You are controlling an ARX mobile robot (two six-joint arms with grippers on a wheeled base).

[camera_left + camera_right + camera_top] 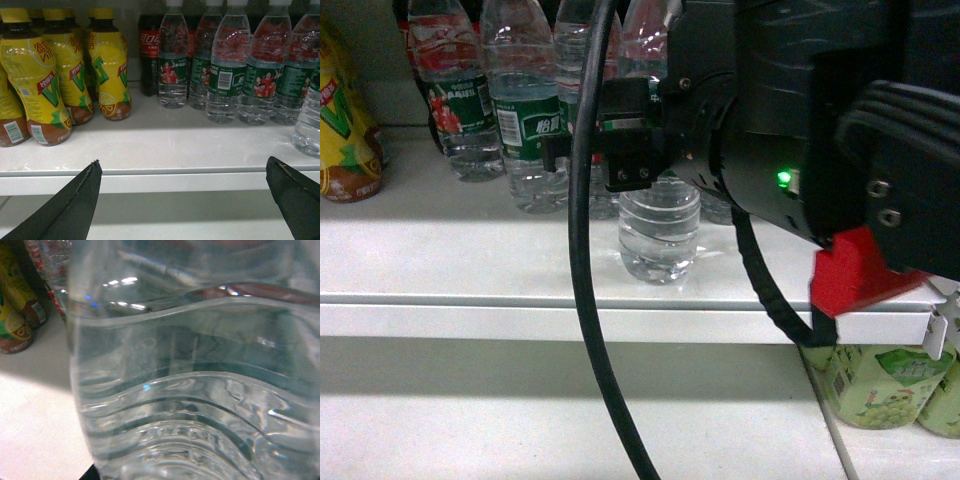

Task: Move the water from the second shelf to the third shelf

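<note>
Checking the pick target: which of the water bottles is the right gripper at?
The front water bottle, alone near the shelf edge ahead of the back row. The right gripper is at its label height; its ribs fill the right wrist view.

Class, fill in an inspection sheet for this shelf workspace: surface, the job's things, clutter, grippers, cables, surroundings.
Surface: white shelf, dry, no spills seen.
Job's things: front water bottle stands upright near the shelf edge, apart from its row.
Clutter: more water bottles, yellow drink bottles, a cola bottle.
Grippers: right gripper is at the front bottle, grip hidden; left gripper open, empty, just above shelf level.
Cables: black cable hangs across the shelf front.
Surroundings: green cartons on the shelf below.
</note>
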